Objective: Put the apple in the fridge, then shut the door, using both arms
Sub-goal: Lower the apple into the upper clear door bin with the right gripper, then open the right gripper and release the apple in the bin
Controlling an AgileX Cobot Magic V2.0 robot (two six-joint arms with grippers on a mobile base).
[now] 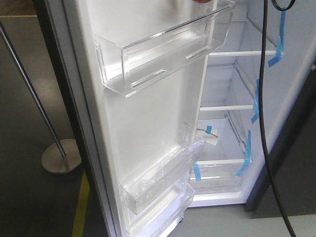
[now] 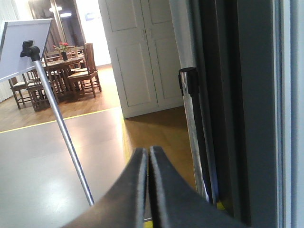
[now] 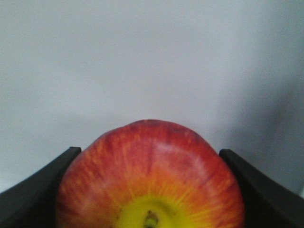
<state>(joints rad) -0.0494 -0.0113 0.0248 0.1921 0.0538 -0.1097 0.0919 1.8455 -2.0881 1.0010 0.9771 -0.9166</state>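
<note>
While the door (image 1: 148, 123) stands swung wide in the front view, its white inner face fills the middle of the picture, with a clear plastic bin (image 1: 163, 54) toward 12 o'clock and two more clear bins (image 1: 158, 190) stacked toward 6 o'clock. Past the door's edge, toward 3 o'clock, the fridge (image 1: 232, 163) shows its white interior, glass shelves one above another and blue tape strips (image 1: 249, 148) down its right wall and on the lower drawer front. A black cable (image 1: 262, 123) hangs in front of the interior. At 9 o'clock a metal pole on a round base (image 1: 60, 157) stands on the dark floor.

Seen by the right wrist camera, the right claw (image 3: 151, 180) is clamped on the apple (image 3: 149, 175): a dark finger presses each side of the red fruit, whose yellow stem end faces the lens, against a plain white surface behind.

Seen by the left wrist camera, the left claw (image 2: 148, 156) has its two dark fingers pressed together with nothing between them, at 6 o'clock. A dark grey edge of the fridge runs up the right side, and a dining table with chairs (image 2: 61, 71) sits at 10 o'clock.
</note>
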